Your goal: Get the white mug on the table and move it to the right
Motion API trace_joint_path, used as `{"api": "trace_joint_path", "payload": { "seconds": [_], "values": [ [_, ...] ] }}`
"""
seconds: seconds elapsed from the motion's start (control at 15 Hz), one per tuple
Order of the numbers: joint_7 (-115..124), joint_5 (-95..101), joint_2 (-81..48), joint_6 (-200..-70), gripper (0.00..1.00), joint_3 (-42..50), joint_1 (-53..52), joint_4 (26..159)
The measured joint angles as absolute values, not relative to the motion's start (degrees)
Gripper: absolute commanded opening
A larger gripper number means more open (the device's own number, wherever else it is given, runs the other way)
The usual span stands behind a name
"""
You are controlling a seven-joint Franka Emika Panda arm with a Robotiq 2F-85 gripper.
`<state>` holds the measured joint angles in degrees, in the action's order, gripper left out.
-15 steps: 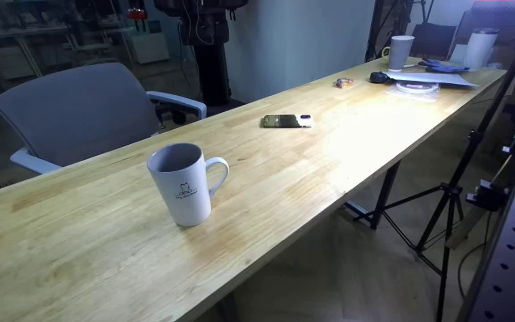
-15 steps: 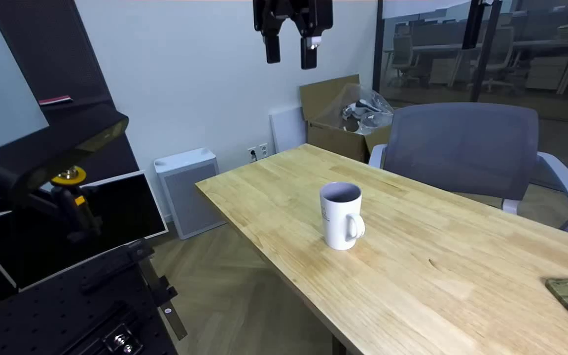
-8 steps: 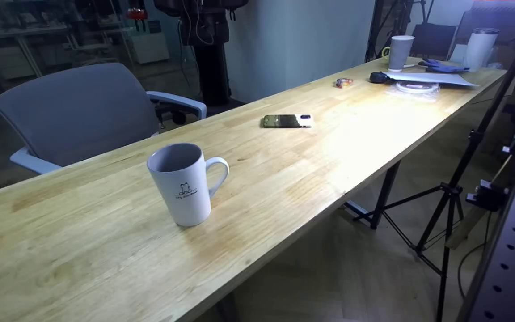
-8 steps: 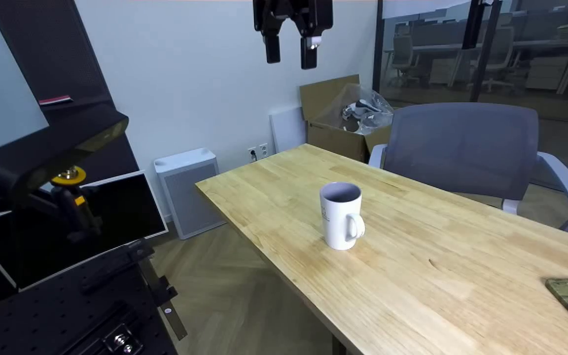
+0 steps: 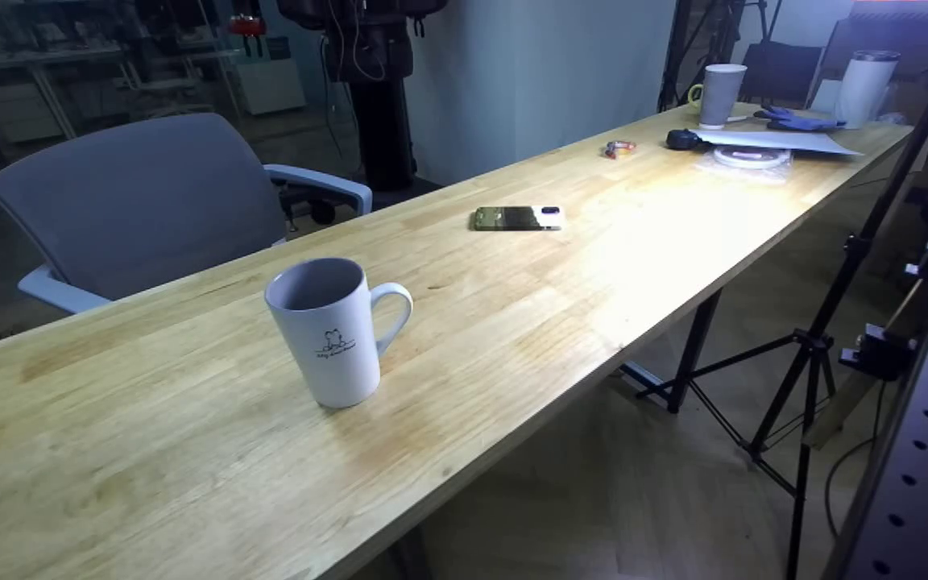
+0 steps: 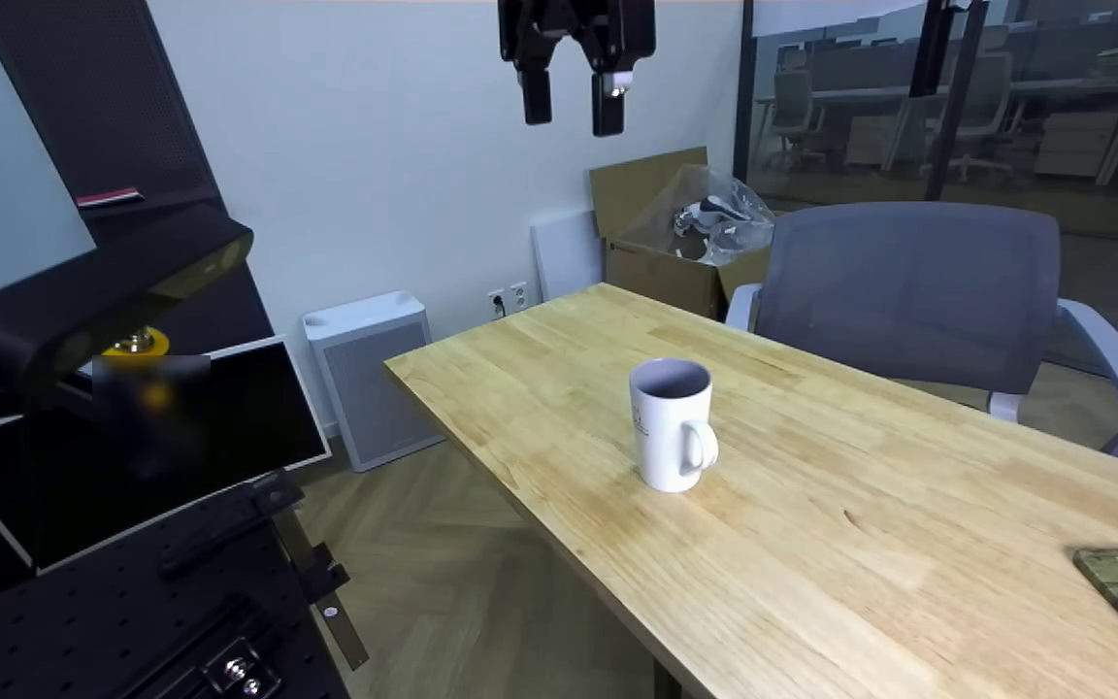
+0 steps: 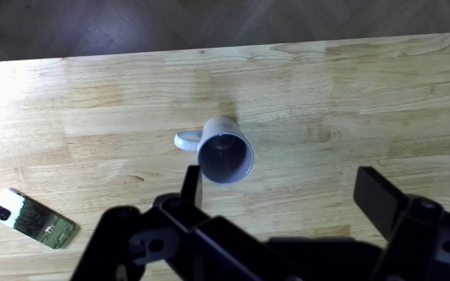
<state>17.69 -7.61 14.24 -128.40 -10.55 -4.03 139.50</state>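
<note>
The tall white mug (image 5: 335,346) stands upright on the light-wood table (image 5: 496,322), and it also shows in an exterior view (image 6: 664,437) with its handle to the right. Its side bears a small dark logo. In the wrist view the mug (image 7: 225,156) lies above and left of the jaw gap, its handle pointing left. My gripper (image 6: 573,112) hangs well above the table, open and empty. In the wrist view the gripper (image 7: 281,185) shows its two fingers wide apart, the left fingertip appearing close to the mug's rim in the picture only.
A phone (image 5: 517,218) lies farther along the table. Beyond it are a small red item (image 5: 619,149), white paper (image 5: 778,142), a grey cup (image 5: 723,95) and a tumbler (image 5: 867,89). An office chair (image 6: 913,291) stands at the table's long edge. A tripod (image 5: 814,342) stands beside the other edge.
</note>
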Motion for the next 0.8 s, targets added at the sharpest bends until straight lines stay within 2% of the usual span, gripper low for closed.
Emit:
{"api": "trace_joint_path", "payload": {
  "seconds": [0.4,0.8],
  "values": [
    [17.45,-6.22,12.70,-129.72,1.00,-10.23,-3.94,138.40],
    [17.70,-2.36,1.62,-139.86,1.00,-8.46,-3.12,131.56]
  ]
}}
